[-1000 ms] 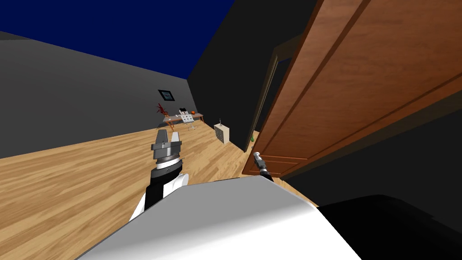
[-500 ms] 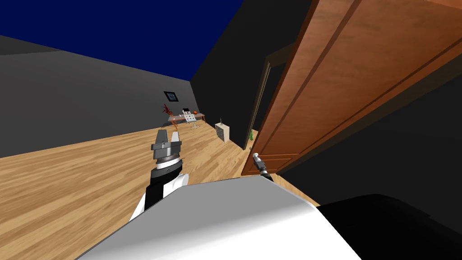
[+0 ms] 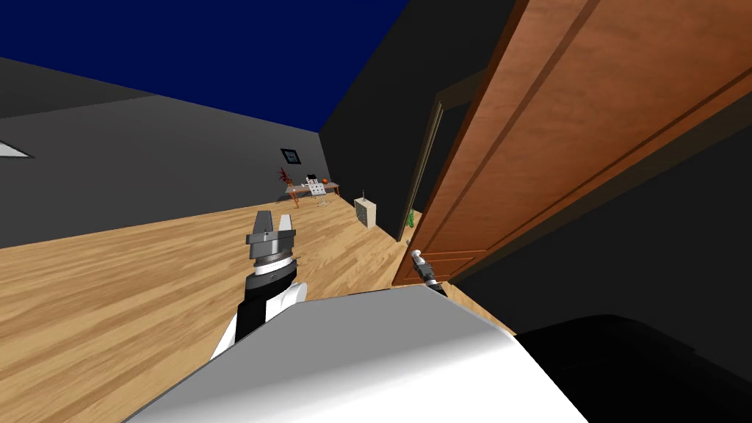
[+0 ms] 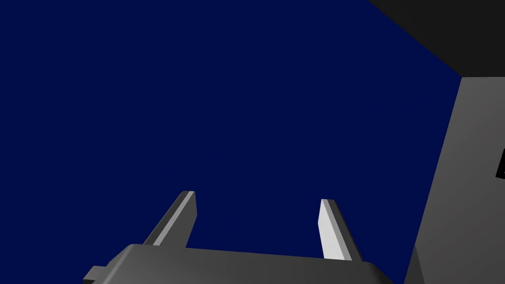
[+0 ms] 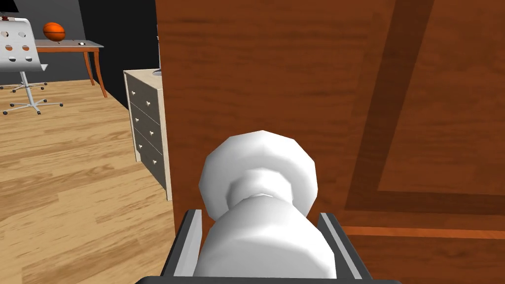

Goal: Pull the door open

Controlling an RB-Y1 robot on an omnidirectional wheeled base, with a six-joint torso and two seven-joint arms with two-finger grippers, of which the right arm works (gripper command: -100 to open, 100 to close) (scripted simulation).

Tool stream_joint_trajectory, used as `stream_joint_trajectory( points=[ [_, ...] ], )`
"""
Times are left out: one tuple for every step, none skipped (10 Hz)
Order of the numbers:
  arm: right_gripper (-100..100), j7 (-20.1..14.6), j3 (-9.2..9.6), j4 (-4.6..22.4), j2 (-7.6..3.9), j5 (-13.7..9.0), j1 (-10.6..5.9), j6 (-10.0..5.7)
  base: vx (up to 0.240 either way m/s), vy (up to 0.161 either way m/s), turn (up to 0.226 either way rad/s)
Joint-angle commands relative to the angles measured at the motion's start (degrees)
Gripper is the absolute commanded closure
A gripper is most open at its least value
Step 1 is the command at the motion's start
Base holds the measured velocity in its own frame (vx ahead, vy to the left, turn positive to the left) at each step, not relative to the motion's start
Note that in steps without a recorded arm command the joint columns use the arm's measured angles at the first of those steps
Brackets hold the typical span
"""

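A brown panelled door (image 3: 573,125) stands swung partly out of its dark frame (image 3: 429,158) on my right. Its white round knob (image 5: 259,197) sits between the fingers of my right gripper (image 5: 261,236), which press its sides. In the head view that gripper (image 3: 420,263) shows small at the door's free edge, near the knob (image 3: 417,255). My left gripper (image 3: 272,222) is held up over the wooden floor, away from the door, with its two fingers (image 4: 180,219) wide apart and nothing between them.
A small chest of drawers (image 3: 365,212) stands by the dark wall just beyond the doorway; it also appears past the door's edge (image 5: 148,133). Farther back are a desk (image 3: 312,187) and a white chair (image 5: 22,64). Wooden floor (image 3: 132,294) lies open to my left.
The whole head view has swung, so the far furniture now sits farther right and smaller. The door's edge has shifted slightly with my right gripper still on the knob. The left arm is unchanged.
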Motion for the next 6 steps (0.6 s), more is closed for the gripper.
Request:
stream_joint_trajectory(
  points=[
    [100, -1.1, 0.84, 1.0, -0.2, 0.4, 0.15, -1.33, -0.234, 0.004, 0.18],
    [100, -1.7, 1.08, 1.6, -0.59, 0.5, 0.15, -2.1, -0.243, -0.025, 0.143],
    [100, -2.3, 1.34, 2.3, -1.0, 0.6, 0.16, -2.9, -0.226, -0.076, 0.2],
    [100, -3.0, 1.6, 2.9, -1.41, 0.7, 0.16, -3.7, -0.193, -0.083, 0.228],
    [100, -3.6, 1.85, 3.5, -1.8, 0.8, 0.16, -4.47, -0.195, -0.083, 0.201],
    [100, -4.2, 2.08, 4.1, -2.17, 0.9, 0.17, -5.19, -0.212, -0.056, 0.172]
  ],
)
